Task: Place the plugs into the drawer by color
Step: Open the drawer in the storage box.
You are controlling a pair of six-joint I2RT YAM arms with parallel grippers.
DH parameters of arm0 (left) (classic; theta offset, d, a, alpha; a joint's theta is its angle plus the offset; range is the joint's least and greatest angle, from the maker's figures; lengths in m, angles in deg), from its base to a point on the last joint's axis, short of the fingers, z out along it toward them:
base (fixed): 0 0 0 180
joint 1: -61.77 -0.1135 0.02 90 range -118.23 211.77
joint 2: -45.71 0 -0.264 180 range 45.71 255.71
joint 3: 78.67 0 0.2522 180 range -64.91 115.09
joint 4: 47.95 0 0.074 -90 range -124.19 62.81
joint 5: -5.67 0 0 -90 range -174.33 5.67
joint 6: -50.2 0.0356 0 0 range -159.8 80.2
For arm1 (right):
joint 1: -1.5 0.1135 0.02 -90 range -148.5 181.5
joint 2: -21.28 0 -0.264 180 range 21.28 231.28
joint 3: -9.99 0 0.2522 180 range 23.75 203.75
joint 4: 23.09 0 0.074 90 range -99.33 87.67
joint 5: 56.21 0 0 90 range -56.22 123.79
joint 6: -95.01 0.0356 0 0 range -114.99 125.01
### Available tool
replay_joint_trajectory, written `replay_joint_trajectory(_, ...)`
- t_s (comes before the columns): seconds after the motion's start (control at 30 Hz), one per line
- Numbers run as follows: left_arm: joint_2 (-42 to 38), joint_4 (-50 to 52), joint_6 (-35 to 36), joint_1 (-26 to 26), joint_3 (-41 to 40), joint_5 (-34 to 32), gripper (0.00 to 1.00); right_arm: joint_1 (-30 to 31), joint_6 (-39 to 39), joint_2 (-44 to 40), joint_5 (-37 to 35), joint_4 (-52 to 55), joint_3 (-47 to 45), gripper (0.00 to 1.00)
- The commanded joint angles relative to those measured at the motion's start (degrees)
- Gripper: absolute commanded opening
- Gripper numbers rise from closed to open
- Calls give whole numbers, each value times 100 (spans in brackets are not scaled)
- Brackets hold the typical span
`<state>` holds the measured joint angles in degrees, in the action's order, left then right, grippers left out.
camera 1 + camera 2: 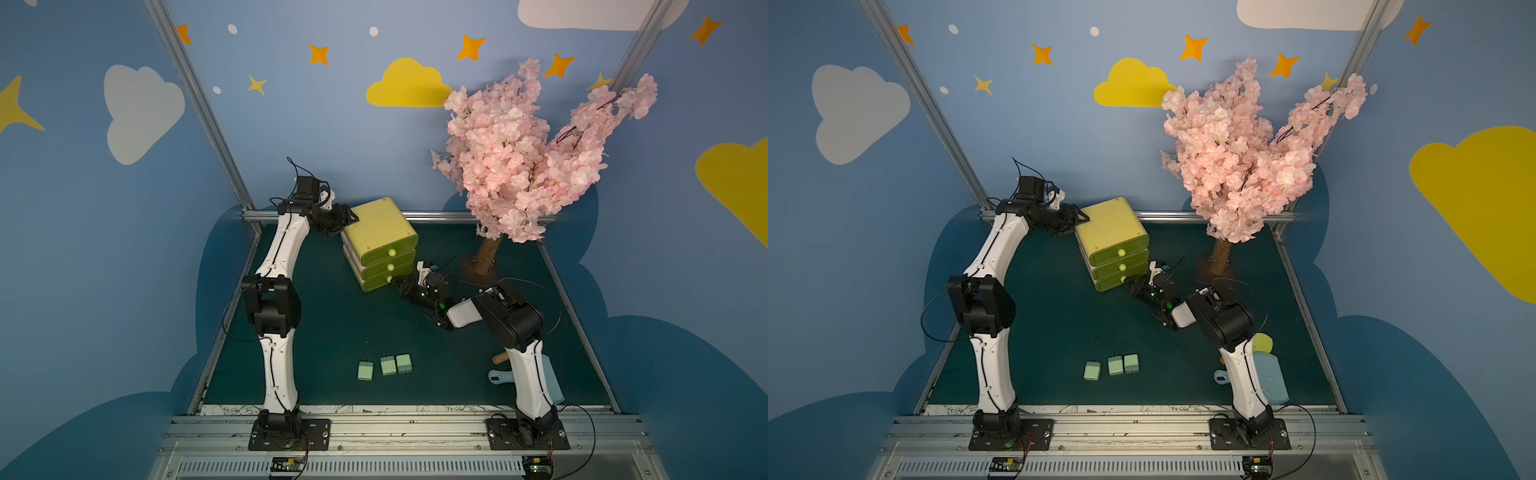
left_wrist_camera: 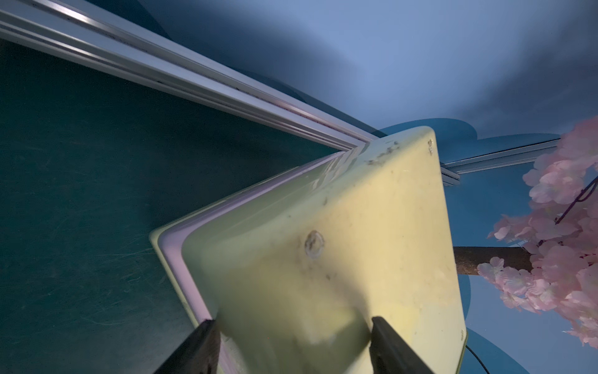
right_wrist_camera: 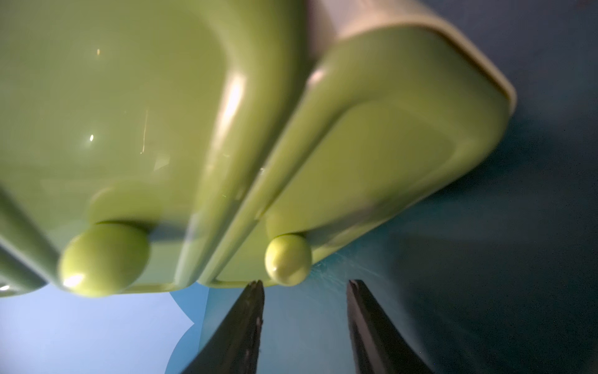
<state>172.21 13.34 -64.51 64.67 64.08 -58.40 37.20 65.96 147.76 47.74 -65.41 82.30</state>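
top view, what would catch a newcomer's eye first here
Likely the pink blossom tree towering over the back right corner of the table. Next comes the yellow-green drawer chest at mid-back, with the left hand clamped on its upper rear corner and the right hand open at its bottom knob. Three mint green plugs lie in a row near the front.

No legible text, no numbers — front strip [image 1: 374,410] scribbles, seemingly not letters.

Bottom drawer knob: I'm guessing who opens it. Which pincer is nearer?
Right. The right pincer sits open just before the bottom knob; the left pincer clamps the chest at its rear top corner.
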Motion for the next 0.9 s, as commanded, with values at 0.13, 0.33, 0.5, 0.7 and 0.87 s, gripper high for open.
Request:
replay_joint_trajectory(0.13,147,521,80,20,-199,-282,74,-46,260,320,177,-387,266,43)
replay_joint_trajectory(0.33,172,520,79,21,-195,-284,74,-46,368,487,269,-466,415,42)
replay_joint_trajectory(0.5,182,521,81,27,-190,-303,74,-47,384,562,310,-466,559,40)
replay_joint_trajectory(0.7,191,521,86,28,-190,-308,74,-55,443,648,369,-507,656,35)
replay_joint_trajectory(0.87,191,520,96,26,-199,-321,74,-55,479,677,406,-593,658,27)
